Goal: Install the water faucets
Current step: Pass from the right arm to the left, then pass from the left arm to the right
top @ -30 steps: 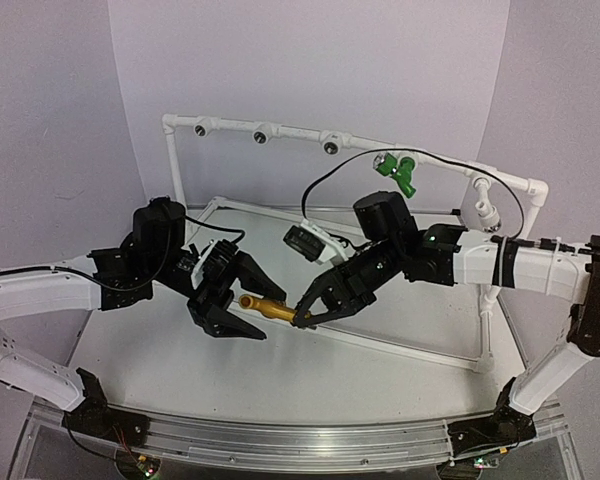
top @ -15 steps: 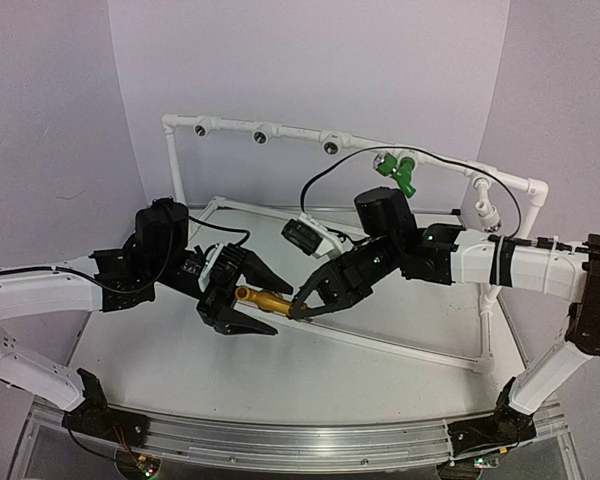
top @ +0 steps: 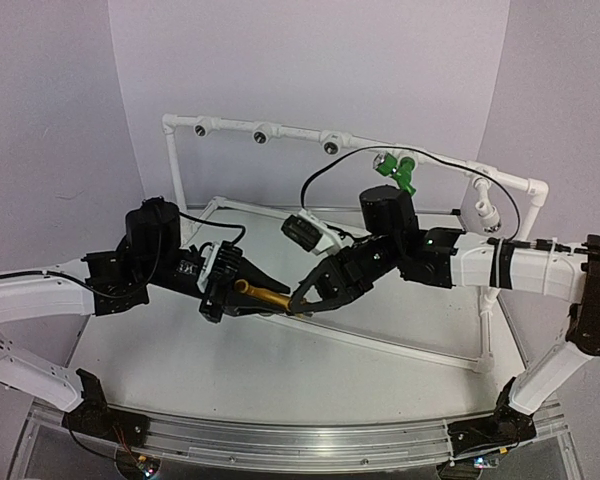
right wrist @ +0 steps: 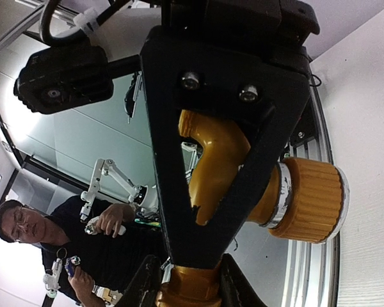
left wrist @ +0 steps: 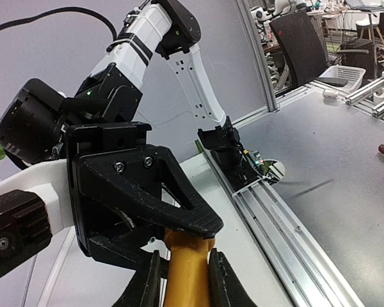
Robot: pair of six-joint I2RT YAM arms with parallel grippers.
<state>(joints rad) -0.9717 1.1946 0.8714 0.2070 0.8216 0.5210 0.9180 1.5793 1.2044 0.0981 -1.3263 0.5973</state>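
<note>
From above, the yellow faucet [top: 270, 296] hangs over the table between the arms. The left gripper [top: 248, 300] pinches one end and the right gripper [top: 300, 302] the other, and black fingers hide the right end. The green faucet [top: 398, 170] sits on the white pipe frame [top: 230, 127], back right.

In the left wrist view, the fingers [left wrist: 147, 284] press the yellow body, which the lower edge cuts off.

In the right wrist view, a finger [right wrist: 211, 115] covers the spout's middle. Only the ribbed knob shows fully.

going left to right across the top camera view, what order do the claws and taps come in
left claw → right claw → green tap. left out: the yellow tap, gripped by both claws and overlapping them
</note>
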